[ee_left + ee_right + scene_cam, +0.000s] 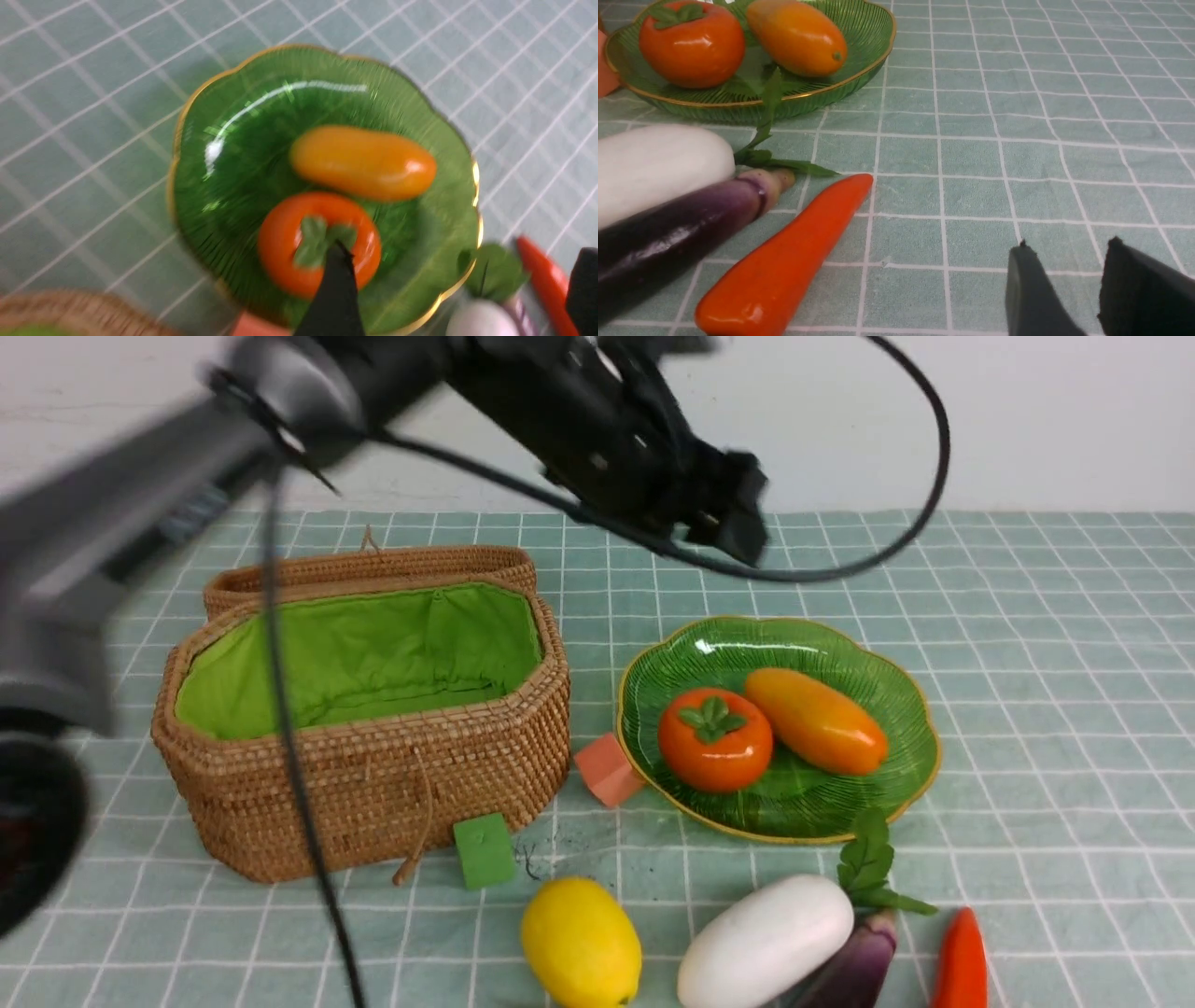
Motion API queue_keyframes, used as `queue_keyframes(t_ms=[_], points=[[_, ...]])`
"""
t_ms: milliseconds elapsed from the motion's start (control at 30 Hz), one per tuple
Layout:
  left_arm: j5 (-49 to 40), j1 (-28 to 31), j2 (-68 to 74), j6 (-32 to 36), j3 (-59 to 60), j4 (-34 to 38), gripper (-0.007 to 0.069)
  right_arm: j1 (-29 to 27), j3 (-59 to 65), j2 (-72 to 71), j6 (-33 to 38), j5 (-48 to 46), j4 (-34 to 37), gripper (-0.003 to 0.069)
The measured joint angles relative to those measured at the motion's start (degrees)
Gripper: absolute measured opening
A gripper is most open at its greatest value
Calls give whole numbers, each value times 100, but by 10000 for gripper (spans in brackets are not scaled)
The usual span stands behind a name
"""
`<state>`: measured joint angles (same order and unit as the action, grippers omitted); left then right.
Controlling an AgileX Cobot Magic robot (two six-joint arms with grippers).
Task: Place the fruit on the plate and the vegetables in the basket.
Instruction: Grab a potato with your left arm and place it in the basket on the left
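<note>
The green plate (719, 649) holds the orange-red persimmon (715, 739) and the orange mango (815, 721). In front of the plate, the yellow lemon (581, 941) lies on the cloth. Beside it lie the white oval vegetable (766, 941), the purple eggplant (854, 966) and the red pointed vegetable (962, 961). The wicker basket (373, 784) stands open at the left, and only its green lining shows inside. My left gripper (738, 518) hovers, blurred, above the plate's far side, open and empty (460, 247). My right gripper (1068, 245) is low over bare cloth to the right of the red vegetable (784, 261), jaws apart, holding nothing.
A salmon cube (609, 770) sits between the basket and the plate. A green cube (484, 850) rests against the basket's front. The basket lid (373, 565) lies behind the basket. The left arm's cable (299, 784) hangs in front of the basket.
</note>
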<state>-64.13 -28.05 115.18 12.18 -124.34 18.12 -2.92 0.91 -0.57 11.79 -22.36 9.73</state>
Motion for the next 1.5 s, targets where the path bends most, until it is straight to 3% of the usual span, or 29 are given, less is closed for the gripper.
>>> queue_keyframes(t_ms=[100, 233, 533, 600, 733, 800, 900, 1067, 1133, 1200, 1500], points=[[-616, -1, -646, 62, 127, -843, 591, 0, 0, 0, 0, 0, 0, 241], [-661, 11, -1577, -41, 1166, -1150, 591, 0, 0, 0, 0, 0, 0, 241], [-655, 17, -2521, -1218, 4499, -241, 591, 0, 0, 0, 0, 0, 0, 241], [-603, -36, -2515, -1218, 4950, -59, 591, 0, 0, 0, 0, 0, 0, 241], [122, -546, -2505, -1320, 6055, 79, 591, 0, 0, 0, 0, 0, 0, 241], [700, -956, -2473, -1816, 6546, 79, 592, 0, 0, 0, 0, 0, 0, 241], [1137, -1204, -2467, -2376, 6755, 37, 592, 0, 0, 0, 0, 0, 0, 241], [1762, -1337, -2462, -4232, 6813, -154, 592, 0, 0, 0, 0, 0, 0, 241], [1768, -1331, -2462, -4552, 6819, -231, 592, 0, 0, 0, 0, 0, 0, 241], [1775, -1328, -2462, -5283, 6830, -540, 592, 0, 0, 0, 0, 0, 0, 241], [2098, -1328, -2215, -5548, 6837, -1111, 592, 0, 0, 0, 0, 0, 0, 241]])
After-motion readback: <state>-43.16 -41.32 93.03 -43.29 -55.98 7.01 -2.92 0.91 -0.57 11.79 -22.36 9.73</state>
